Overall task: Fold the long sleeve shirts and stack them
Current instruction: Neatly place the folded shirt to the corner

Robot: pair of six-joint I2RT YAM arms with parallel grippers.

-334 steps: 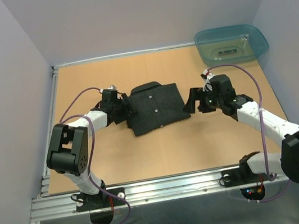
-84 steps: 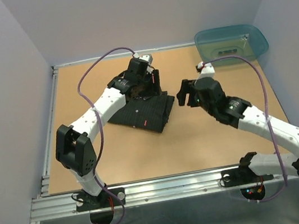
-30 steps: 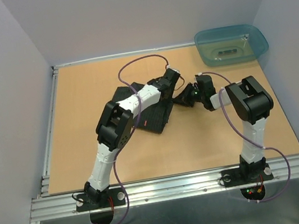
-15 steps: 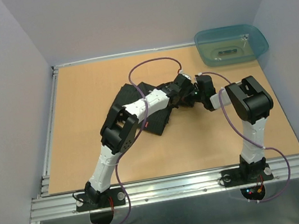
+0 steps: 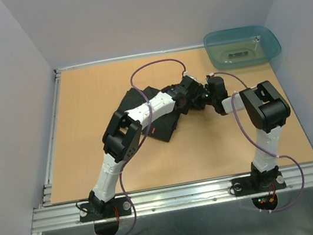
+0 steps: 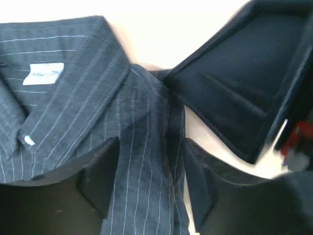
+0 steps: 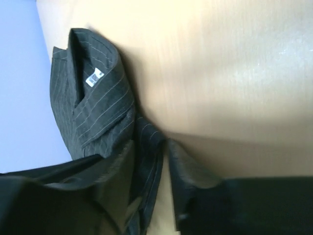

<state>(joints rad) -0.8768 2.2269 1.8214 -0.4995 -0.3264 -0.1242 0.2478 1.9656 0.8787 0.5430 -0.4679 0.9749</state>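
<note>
The black pinstriped long sleeve shirt (image 5: 161,126) lies folded at mid-table, a tiny red tag on its near edge. Both grippers meet at its right corner. My left gripper (image 5: 191,95) reaches across from the left; in its wrist view the gripper (image 6: 151,149) stands open astride a raised fold of shirt (image 6: 142,196) below the collar and white label (image 6: 44,73). My right gripper (image 5: 201,99) faces it. In the right wrist view that gripper (image 7: 150,149) is open, and a narrow strip of shirt (image 7: 146,166) runs between the fingers with bare table beside it.
A teal plastic tub (image 5: 241,45) stands at the back right corner. The right gripper's black body (image 6: 239,98) fills the upper right of the left wrist view, very close. A metal rail (image 5: 186,193) runs along the table's near edge.
Both grippers were pinched on the shirt's right corner and now have their jaws apart. The left gripper has shifted to the right; the shirt stays folded in place.
</note>
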